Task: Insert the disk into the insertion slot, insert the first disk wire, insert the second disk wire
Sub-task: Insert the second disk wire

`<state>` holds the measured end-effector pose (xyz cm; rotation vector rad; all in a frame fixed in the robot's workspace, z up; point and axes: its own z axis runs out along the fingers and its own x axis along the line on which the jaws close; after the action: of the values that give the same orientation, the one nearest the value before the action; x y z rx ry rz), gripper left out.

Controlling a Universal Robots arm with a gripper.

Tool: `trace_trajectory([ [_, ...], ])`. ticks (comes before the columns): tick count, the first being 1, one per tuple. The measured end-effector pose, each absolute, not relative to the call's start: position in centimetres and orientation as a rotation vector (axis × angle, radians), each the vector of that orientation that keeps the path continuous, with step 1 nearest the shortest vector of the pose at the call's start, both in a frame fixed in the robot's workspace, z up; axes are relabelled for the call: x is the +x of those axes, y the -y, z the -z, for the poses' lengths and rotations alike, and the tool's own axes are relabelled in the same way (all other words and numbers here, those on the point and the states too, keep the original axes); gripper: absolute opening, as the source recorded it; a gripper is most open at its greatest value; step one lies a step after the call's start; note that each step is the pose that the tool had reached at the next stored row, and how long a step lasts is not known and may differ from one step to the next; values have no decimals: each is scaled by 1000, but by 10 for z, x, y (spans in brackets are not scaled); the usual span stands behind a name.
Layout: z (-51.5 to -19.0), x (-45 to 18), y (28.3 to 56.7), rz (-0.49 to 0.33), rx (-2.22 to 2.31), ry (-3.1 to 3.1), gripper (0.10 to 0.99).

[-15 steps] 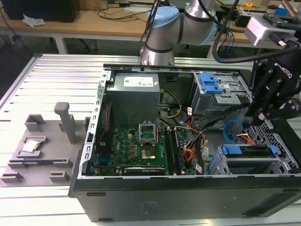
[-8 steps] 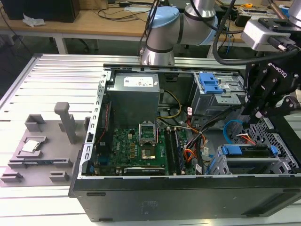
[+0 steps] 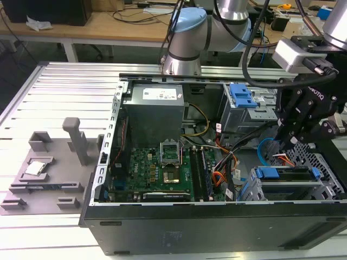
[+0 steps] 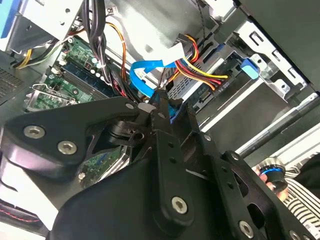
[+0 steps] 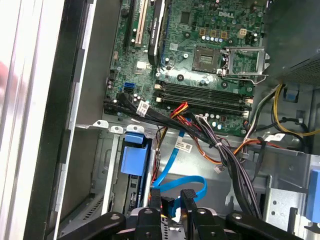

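The disk point(image 3: 284, 174), in its blue carrier point(image 5: 135, 155), lies inside the perforated insertion slot point(image 3: 325, 162) at the exterior view's right. My gripper point(image 3: 290, 142) hangs just above the disk's rear end. In both wrist views the fingers point(image 5: 155, 202) stand close together on the end of the second disk wire point(image 5: 185, 186), a light-blue cable that loops away point(image 4: 145, 70). The first disk wire point(image 4: 200, 70), a red, orange and yellow bundle, runs to a plug at the disk's back edge. Whether that plug is seated I cannot tell.
A taller grey cage with a blue latch point(image 3: 241, 97) stands behind the gripper. The motherboard point(image 3: 162, 168) and power supply point(image 3: 154, 108) fill the case's left part. Black cable bundles point(image 5: 220, 150) cross near the slot. A grey fixture point(image 3: 49, 162) lies outside the case. A striped sleeve point(image 4: 300, 185) is nearby.
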<state>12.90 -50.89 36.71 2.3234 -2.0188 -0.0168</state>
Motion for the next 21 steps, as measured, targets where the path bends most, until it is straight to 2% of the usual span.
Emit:
trace_trajectory([
  [4, -367, 129, 509, 7, 2318, 2015, 286],
  [6, -367, 129, 509, 1, 2314, 2012, 165],
  [9, -367, 129, 510, -7, 2310, 2008, 165],
  [15, -364, 129, 544, -6, 2310, 2008, 165],
  [21, -350, 134, 545, 6, 2265, 2067, 165],
])
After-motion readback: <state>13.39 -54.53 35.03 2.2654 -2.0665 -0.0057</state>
